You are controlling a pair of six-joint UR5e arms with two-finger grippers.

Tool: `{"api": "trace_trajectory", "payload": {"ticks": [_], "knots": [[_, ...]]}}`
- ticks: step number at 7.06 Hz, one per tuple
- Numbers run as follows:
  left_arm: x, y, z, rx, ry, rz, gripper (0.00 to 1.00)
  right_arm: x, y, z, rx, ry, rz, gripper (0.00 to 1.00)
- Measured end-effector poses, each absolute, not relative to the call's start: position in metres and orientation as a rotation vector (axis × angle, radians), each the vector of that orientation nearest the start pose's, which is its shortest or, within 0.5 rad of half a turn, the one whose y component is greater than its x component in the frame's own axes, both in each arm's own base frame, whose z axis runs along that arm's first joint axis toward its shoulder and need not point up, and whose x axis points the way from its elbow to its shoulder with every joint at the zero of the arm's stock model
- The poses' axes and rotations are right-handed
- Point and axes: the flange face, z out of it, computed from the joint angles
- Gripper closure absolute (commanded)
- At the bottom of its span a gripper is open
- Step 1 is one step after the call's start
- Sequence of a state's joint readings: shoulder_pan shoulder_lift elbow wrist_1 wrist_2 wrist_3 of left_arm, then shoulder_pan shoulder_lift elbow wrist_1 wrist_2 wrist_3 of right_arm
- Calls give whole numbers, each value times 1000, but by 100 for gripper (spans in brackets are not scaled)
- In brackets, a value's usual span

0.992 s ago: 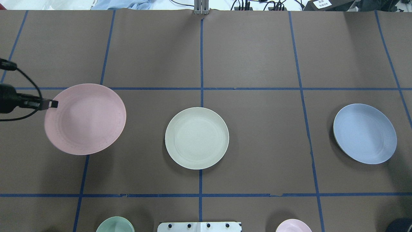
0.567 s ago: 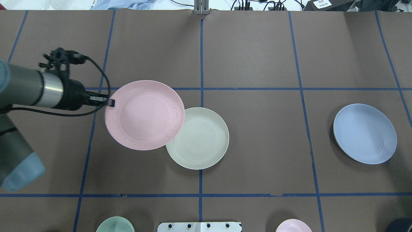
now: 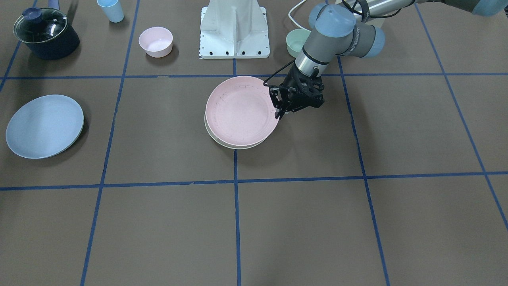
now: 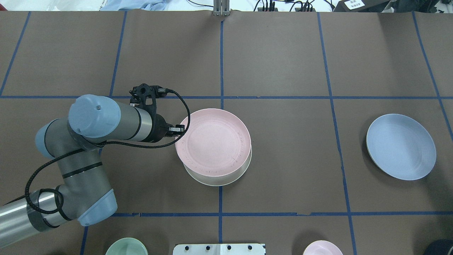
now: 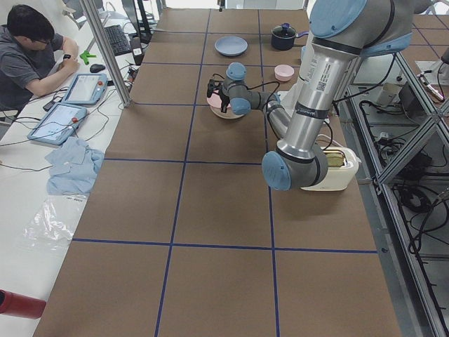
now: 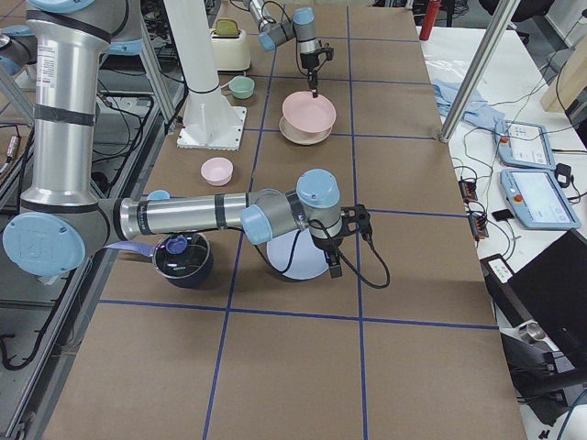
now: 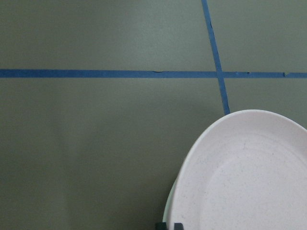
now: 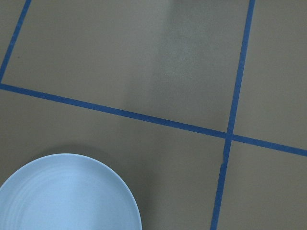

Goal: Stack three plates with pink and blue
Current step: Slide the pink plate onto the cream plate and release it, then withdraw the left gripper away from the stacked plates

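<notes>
The pink plate (image 4: 214, 141) sits over the cream plate (image 4: 221, 181), nearly centred on it and slightly tilted; I cannot tell whether they touch. My left gripper (image 4: 180, 129) is shut on the pink plate's left rim; it also shows in the front view (image 3: 278, 111), with the pink plate (image 3: 242, 111) over the cream plate (image 3: 234, 146). The left wrist view shows the pink plate (image 7: 249, 182). The blue plate (image 4: 401, 147) lies alone at the right. My right gripper (image 6: 330, 266) hangs by the blue plate (image 6: 293, 258); I cannot tell whether it is open or shut.
A green bowl (image 3: 297, 41), a small pink bowl (image 3: 155, 41), a blue cup (image 3: 111, 10) and a dark lidded pot (image 3: 45, 31) stand along the robot's side by the white base (image 3: 235, 28). An operator (image 5: 28, 49) sits beyond the table's far edge.
My left arm has carried the pink plate rightward from the table's left to over the cream plate. The blue plate has not moved.
</notes>
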State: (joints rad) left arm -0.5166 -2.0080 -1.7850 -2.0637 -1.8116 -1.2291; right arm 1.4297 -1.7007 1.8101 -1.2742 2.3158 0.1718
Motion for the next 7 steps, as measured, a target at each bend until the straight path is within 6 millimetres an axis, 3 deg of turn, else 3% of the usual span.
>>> {"api": "trace_trajectory", "payload": {"ticks": [1, 2, 3, 5, 7], "knots": [[494, -395, 260, 273, 1123, -10, 100, 1, -460, 569, 268, -786, -123, 0], [501, -389, 262, 267, 1118, -5, 33, 1, -460, 568, 269, -786, -123, 0], [505, -387, 266, 264, 1112, -2, 0, 1, -461, 568, 269, -786, -123, 0], [504, -388, 265, 271, 1111, 3, 0, 1, -461, 567, 270, -786, -123, 0], [472, -406, 251, 315, 1123, 15, 0, 1, -462, 567, 266, -788, -114, 0]]}}
